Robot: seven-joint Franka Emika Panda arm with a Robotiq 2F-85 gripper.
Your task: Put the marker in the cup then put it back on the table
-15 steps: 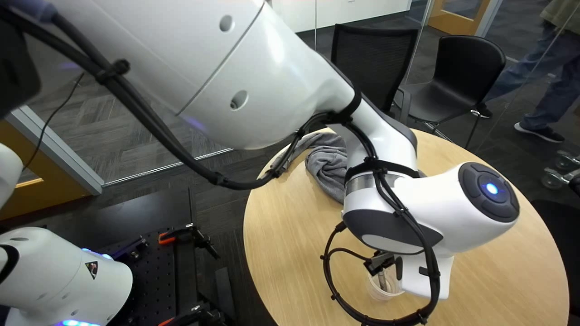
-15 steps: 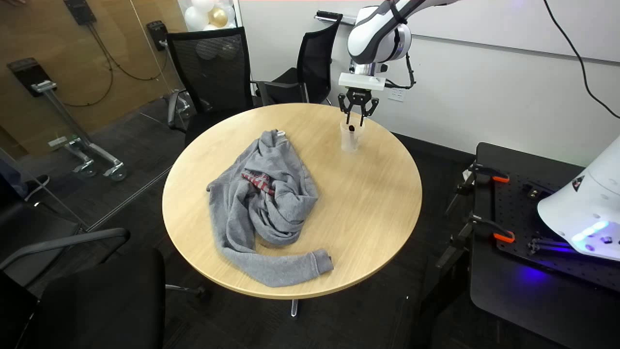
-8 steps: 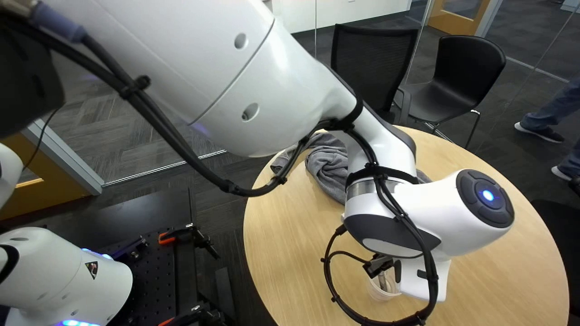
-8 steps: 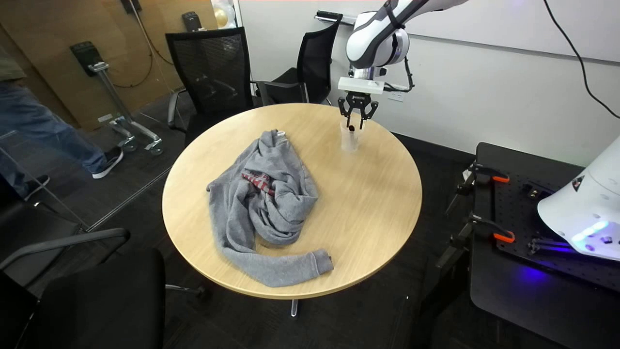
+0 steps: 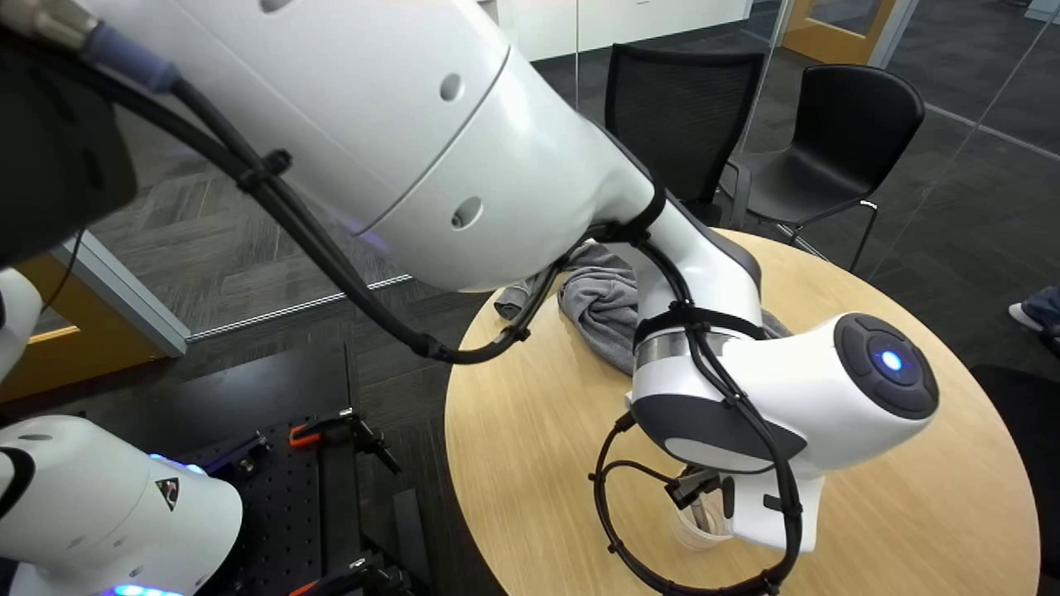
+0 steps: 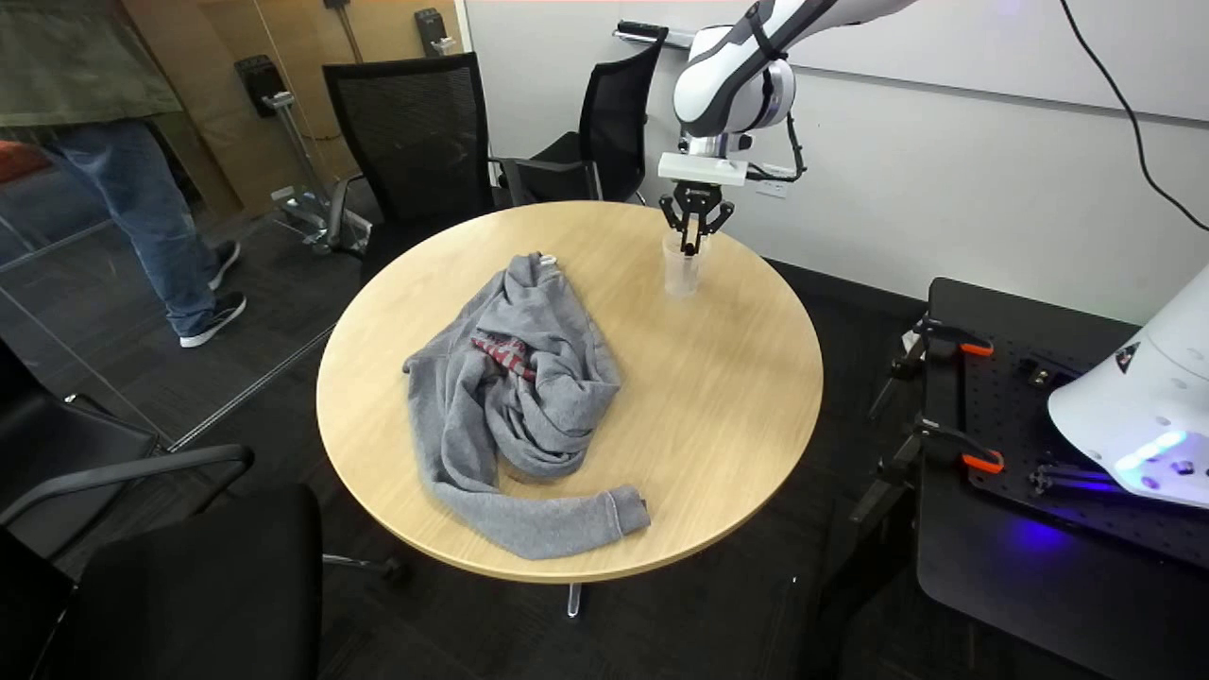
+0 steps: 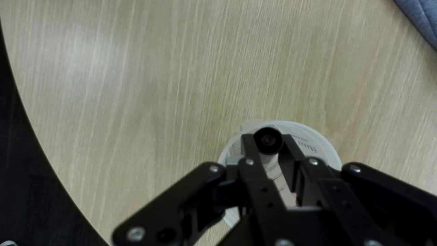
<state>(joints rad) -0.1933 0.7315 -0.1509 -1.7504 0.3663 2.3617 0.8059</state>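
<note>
The marker [image 7: 268, 139] stands in the cup, its round black end up and a paler body below. It also shows through the cup in an exterior view [image 5: 701, 516]. The translucent plastic cup [image 6: 680, 276] stands upright near the edge of the round tan wood-grain table [image 6: 737, 397]. The cup's whitish rim also shows in the wrist view [image 7: 329, 150]. My gripper [image 6: 690, 246] points down over the cup, its fingertips at the rim. Its fingers touch the marker's black end on both sides, shut on it. The marker's lower end is hidden in the wrist view.
A grey sweatshirt [image 6: 529, 397] lies crumpled on the table, away from the cup. Black chairs [image 6: 411, 142] stand round the table. A white wall [image 6: 850, 189] is behind the arm. A person in jeans [image 6: 151, 217] stands beyond the glass. A black bench [image 6: 963, 567] carries the robot base.
My gripper has lowered slightly over the cup. Its fingers, apart on either side of the marker half a second ago, have closed on its black end. A person beyond the glass has moved.
</note>
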